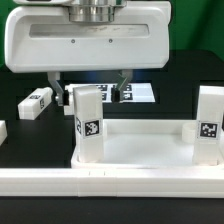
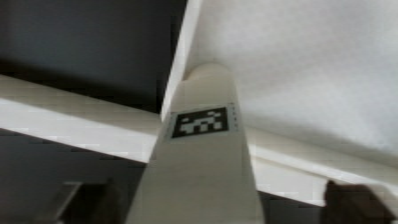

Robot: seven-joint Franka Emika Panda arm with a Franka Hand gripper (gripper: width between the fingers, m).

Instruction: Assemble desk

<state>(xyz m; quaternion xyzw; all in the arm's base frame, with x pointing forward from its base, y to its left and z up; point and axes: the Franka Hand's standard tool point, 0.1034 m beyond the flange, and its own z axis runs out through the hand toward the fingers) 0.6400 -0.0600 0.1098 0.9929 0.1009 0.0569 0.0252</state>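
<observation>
The desk's white tabletop (image 1: 140, 150) lies with its raised rim up, at the front of the exterior view. Two white block legs stand upright in it, one at the left corner (image 1: 88, 125) and one at the right corner (image 1: 210, 125), each with a square tag. My gripper (image 1: 92, 96) hangs over the left leg, one finger on each side of its top. In the wrist view that leg (image 2: 199, 150) runs up between the dark fingertips (image 2: 349, 205), with a gap still showing beside it. The jaws are open and not touching it.
A loose white leg (image 1: 35, 103) lies on the black table at the exterior view's left, and another white piece (image 1: 3, 131) shows at the left edge. The marker board (image 1: 140, 93) lies behind the gripper. A long white rail (image 1: 60, 182) runs along the front.
</observation>
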